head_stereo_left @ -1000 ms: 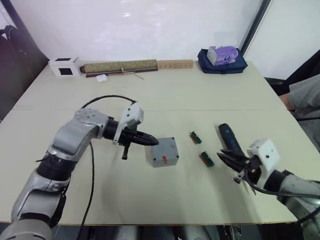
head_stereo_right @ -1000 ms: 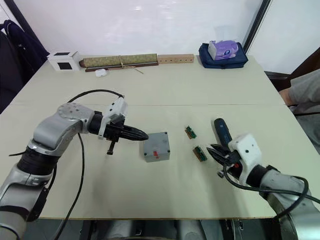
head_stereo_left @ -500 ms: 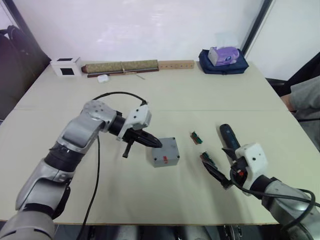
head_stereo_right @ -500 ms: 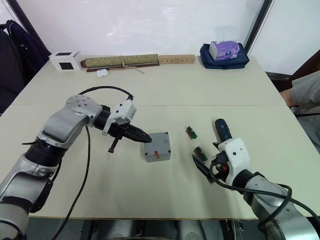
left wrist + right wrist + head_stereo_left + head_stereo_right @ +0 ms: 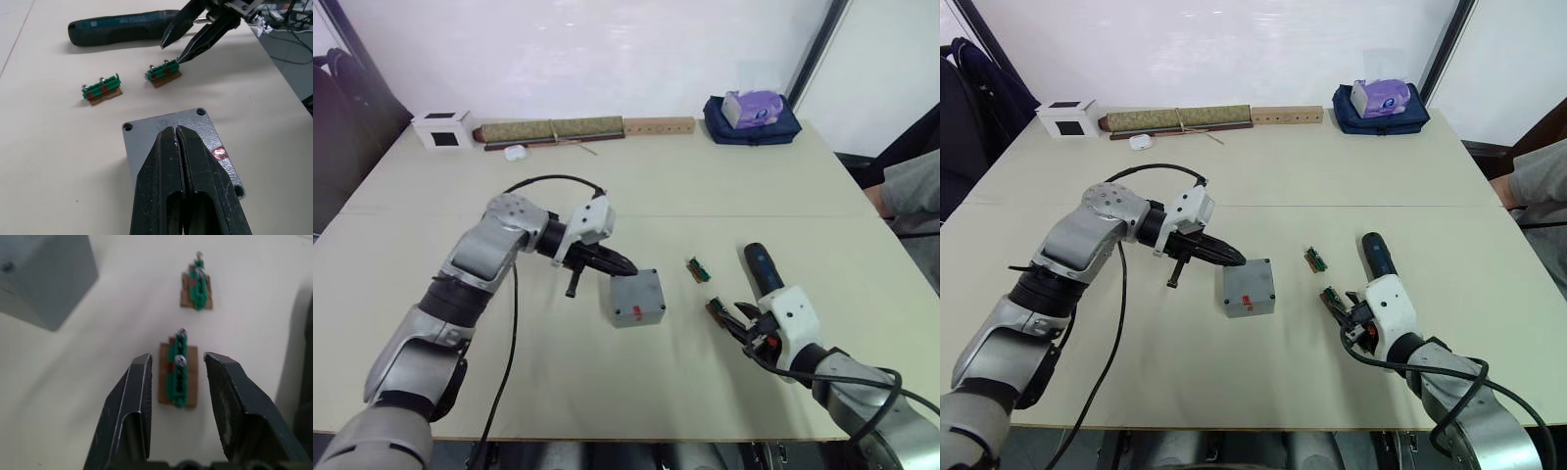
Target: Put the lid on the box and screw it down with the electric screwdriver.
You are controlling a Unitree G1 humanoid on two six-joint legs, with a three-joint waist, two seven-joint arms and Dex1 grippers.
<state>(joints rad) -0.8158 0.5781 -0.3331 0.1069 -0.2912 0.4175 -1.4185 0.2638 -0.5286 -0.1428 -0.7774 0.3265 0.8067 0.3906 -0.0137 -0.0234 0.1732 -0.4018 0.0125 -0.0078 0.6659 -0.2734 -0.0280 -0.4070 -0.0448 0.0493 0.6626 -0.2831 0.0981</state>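
Observation:
The grey box [image 5: 637, 303] stands mid-table with the lid [image 5: 205, 137] lying on top; the lid's corner holes and red mark face up. My left gripper [image 5: 628, 269] is shut and empty, its tips over the lid's far-left edge. The dark electric screwdriver [image 5: 759, 266] lies on the table to the right. My right gripper [image 5: 178, 362] is open, and its fingers straddle the nearer of two green-brown strips [image 5: 178, 377] just left of the screwdriver's handle. The other strip [image 5: 696, 269] lies farther back.
Along the far edge are a white cube with a black face [image 5: 440, 129], a rolled mat [image 5: 548, 130], a wooden block [image 5: 656, 125] and a dark bag with a purple box [image 5: 751, 113]. A person's sleeve [image 5: 911, 191] shows at the right edge.
My right gripper has moved down to the nearer strip. My left gripper has shifted slightly right and back, over the lid's edge, still shut.

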